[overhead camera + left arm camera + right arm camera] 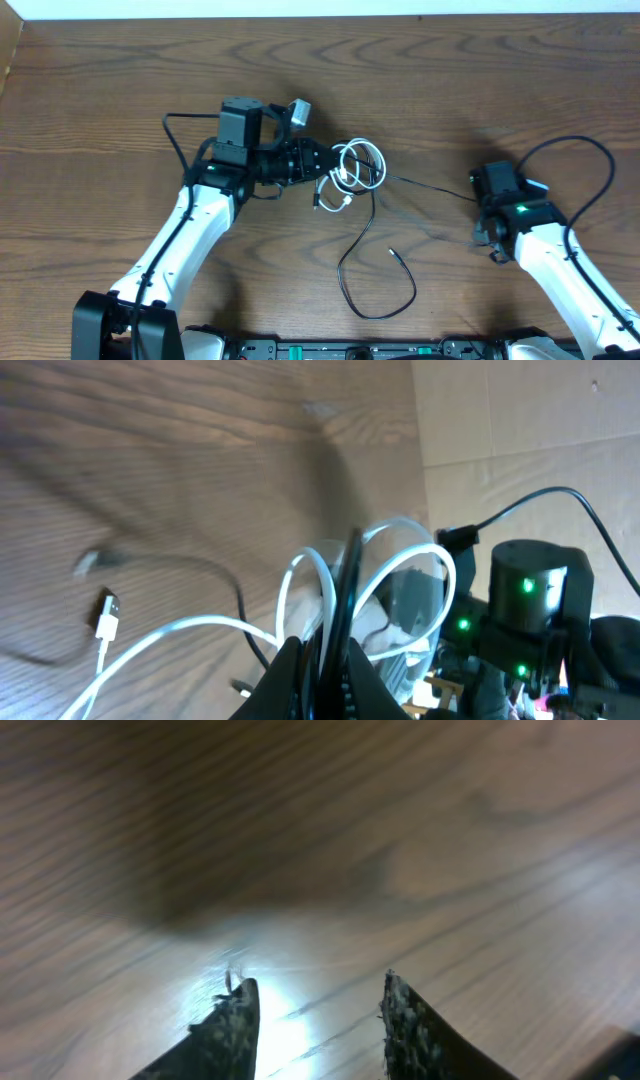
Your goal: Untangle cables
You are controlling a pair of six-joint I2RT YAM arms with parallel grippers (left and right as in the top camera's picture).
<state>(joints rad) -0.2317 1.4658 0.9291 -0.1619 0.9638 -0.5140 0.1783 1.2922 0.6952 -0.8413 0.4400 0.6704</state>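
Two robot arms, a left arm [190, 235] and a right arm [570, 270], are seen from above over a dark brown wooden table [100, 100] with strong grain. Two thin cables are counted: one white cable [347, 165], bunched in several small loops near the table's middle, and one black cable [378, 317], which is laid in one wide loop toward the near edge, with a loose plug end inside the loop. A further black strand is stretched from the white loops across to the right arm's wrist. The left gripper [320, 645] is pressed together on the white cable, and the black cable is seen rising from the same pinch. One small white plug [105, 622] is raised above the wood, near the left gripper. The right gripper [315, 995] is held just above bare wood with its two fingers spread and nothing between them. A pale wall [520, 420] is seen beyond the table's far edge.
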